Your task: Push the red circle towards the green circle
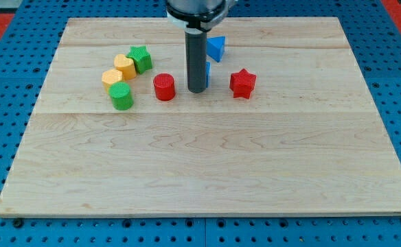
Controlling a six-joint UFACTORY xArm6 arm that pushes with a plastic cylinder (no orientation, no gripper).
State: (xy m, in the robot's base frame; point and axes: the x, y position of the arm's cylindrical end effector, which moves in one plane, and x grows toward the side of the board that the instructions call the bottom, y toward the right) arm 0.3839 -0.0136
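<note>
Our tool is a bare rod holding nothing; my tip (197,90) rests on the counter (200,171) just right of the red circle (164,87), apart from it. We judge that block light, rigid, prone to slide; push its right face. Farther left sits the green circle (121,95).

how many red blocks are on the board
2: the red circle left of my tip, short of the green circle; the red star right of it. None seems hidden.
</note>
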